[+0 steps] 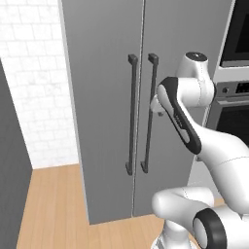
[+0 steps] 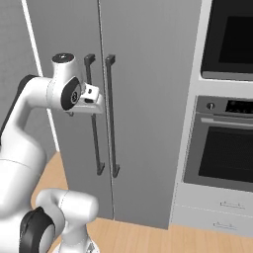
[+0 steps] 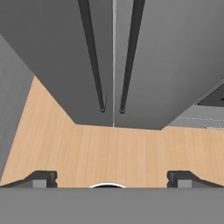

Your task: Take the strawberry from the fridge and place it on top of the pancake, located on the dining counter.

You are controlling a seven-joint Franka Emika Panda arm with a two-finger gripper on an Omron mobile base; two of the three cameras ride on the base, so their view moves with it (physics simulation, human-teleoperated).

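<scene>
Straight ahead of the base stood the fridge [image 1: 107, 121], both flat grey doors shut and meeting at a thin centre seam, with two long dark bar handles [image 1: 131, 114] running vertically either side of that seam. Saw no strawberry, since the doors hid whatever lay inside. Raised before the doors was the white arm, its hand held near the right-hand handle [image 2: 112, 116] at about the handle's upper part, apart from the door face as far as could be told. Looked down along the doors from the hand view: both handles ending just above the bottom edge of the fridge, then light wooden floor [image 3: 109, 148] running toward the camera. Found the gripper [image 3: 112, 178] spread to its full width, dark fingertips [image 3: 41, 178] set far apart at the lower corners of that view, nothing between them and nothing held. Stood to the right of the fridge a wall oven [image 2: 225, 148] with a black window, a second dark-windowed unit above it and pale drawers below. Rose to the left of the fridge a white tiled wall [image 1: 34, 82], with a dark grey panel [image 1: 12, 160] at the left edge of the left base view.
</scene>
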